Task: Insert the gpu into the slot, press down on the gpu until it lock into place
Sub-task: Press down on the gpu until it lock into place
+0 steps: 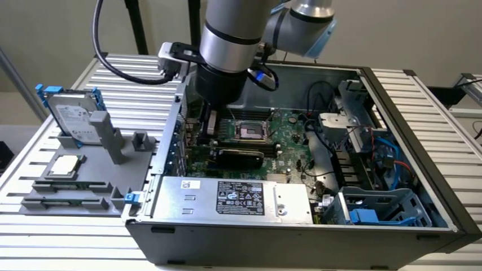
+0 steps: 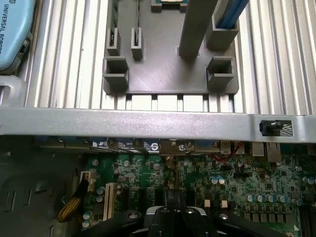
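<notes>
1. Hangs low inside the open case (image 1: 301, 243): claw (image 2: 173, 200) right over the green motherboard (image 2: 237, 182), just behind the silver rear wall (image 2: 148, 123).
2. Claw pressed together, barely a seam down the middle. Pinching the card's top edge or only bearing on it? Cannot tell.
3. Gpu (image 1: 239, 157) on edge directly under the claw, between the CPU socket (image 1: 252, 131) and the power supply (image 1: 233, 197).
4. Looks like the seating step. Slot judged to lie beneath the card's lower edge, with no sign yet of the lock.
5. Calls for 1 straight, even push downward, square to the board, no tilt.
6. Matte black shroud, long flat rectangle. Glossy board studded with round capacitors. Brushed sheet-metal box for the power supply. Ribbed aluminium counter (image 1: 68, 248) underneath.
</notes>
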Robot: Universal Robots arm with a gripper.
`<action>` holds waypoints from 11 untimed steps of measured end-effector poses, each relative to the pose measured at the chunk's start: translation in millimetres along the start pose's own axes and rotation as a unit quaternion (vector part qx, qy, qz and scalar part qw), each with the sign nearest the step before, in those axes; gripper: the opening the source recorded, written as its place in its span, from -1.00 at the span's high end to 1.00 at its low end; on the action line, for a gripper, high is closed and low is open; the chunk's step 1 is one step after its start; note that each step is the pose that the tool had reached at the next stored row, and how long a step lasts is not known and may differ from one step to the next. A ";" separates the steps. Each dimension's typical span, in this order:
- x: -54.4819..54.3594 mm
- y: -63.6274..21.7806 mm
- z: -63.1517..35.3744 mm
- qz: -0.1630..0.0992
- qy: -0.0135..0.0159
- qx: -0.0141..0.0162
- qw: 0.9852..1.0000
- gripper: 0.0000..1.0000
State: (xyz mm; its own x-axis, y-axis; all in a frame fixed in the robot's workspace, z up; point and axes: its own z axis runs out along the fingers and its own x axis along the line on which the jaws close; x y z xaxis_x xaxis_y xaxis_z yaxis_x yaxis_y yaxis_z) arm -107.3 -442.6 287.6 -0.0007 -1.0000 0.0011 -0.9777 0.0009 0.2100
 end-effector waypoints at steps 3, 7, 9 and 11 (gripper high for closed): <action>-0.2 0.5 0.2 0.000 0.012 -0.013 1.000 0.79; -0.7 1.1 -2.0 0.001 0.019 -0.022 1.000 0.79; -1.0 1.5 -3.6 0.002 0.020 -0.024 1.000 0.79; -1.2 2.0 -3.8 0.002 0.021 -0.026 0.999 0.79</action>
State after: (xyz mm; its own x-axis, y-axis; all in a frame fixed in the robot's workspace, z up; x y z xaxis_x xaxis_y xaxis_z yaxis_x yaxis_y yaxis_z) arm -108.4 -441.4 291.7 0.0054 -0.9990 0.0433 -0.9655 0.0061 0.2603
